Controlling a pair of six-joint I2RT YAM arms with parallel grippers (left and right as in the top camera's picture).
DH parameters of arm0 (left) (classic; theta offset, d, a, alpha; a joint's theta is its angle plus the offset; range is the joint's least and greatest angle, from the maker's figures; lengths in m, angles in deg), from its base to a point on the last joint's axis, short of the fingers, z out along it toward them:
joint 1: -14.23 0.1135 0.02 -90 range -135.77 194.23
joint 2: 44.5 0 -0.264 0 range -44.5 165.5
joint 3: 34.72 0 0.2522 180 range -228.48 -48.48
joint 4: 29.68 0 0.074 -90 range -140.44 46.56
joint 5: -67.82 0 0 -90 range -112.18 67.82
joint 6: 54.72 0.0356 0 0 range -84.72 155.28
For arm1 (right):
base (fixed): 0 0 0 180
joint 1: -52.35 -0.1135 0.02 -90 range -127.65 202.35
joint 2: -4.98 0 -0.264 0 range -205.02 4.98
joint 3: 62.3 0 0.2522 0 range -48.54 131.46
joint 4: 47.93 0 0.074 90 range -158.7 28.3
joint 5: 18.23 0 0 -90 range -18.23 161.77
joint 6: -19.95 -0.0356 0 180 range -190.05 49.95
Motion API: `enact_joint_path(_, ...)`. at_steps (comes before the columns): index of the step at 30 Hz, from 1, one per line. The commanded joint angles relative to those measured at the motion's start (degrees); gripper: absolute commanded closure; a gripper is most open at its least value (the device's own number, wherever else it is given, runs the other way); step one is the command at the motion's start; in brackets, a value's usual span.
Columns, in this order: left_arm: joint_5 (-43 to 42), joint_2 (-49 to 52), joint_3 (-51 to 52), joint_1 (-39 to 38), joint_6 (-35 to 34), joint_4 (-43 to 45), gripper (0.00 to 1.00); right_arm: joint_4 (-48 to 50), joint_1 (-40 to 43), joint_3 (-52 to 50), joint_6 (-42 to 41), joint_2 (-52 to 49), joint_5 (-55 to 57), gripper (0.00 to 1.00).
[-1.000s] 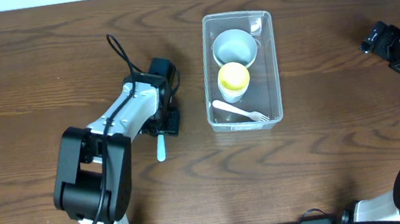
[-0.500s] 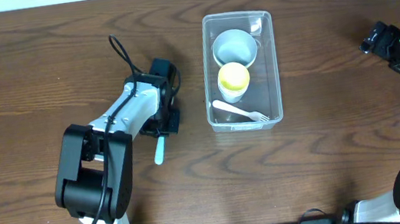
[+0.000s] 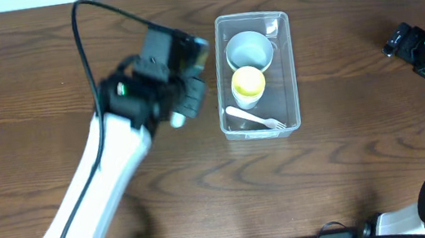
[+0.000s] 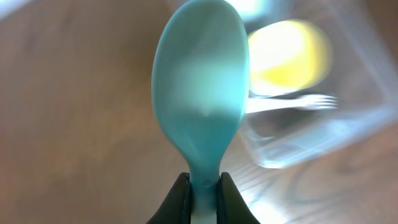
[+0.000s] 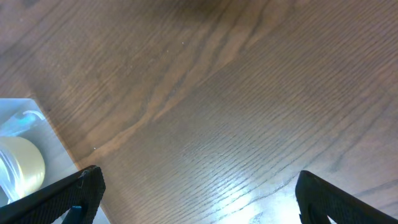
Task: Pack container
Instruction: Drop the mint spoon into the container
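Observation:
The container [image 3: 289, 68], a clear rectangular bin, stands at the table's middle. It holds a white cup [image 3: 249, 49], a yellow cup [image 3: 247, 83] and a white fork [image 3: 255, 119]. My left gripper [image 3: 183, 102] hovers raised just left of it, shut on the handle of a light blue spoon [image 4: 200, 93]. In the left wrist view the spoon's bowl points ahead from the gripper [image 4: 203, 183], with the container [image 4: 348, 124] blurred behind it on the right. My right gripper [image 5: 199, 193] stands open over bare wood at the far right [image 3: 397, 42], holding nothing.
The container's corner [image 5: 25, 115] and the white cup [image 5: 18, 163] show at the left edge of the right wrist view. A black cable [image 3: 92, 20] arcs from the left arm toward the table's back edge.
The left gripper shut on the spoon lying on the table, then lifted it and swung up and right toward the container's left side. The right arm stayed still.

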Motion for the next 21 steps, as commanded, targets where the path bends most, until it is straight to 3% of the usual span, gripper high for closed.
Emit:
enact_joint_path(1, -1.42, -0.44, 0.44, -7.45, 16.09, 0.17, 0.94, 0.00, 0.37, -0.04, 0.04, -0.26, 0.35, 0.01)
enact_joint_path(9, -1.46, 9.66, 0.92, -16.02, 31.06, 1.68, 0.94, 0.00, 0.37, -0.04, 0.04, -0.26, 0.35, 0.01)
enact_joint_path(21, 0.74, 23.96, 0.92, -17.97, 34.42, 8.04, 0.92, 0.00, 0.37, -0.04, 0.04, -0.26, 0.35, 0.01)
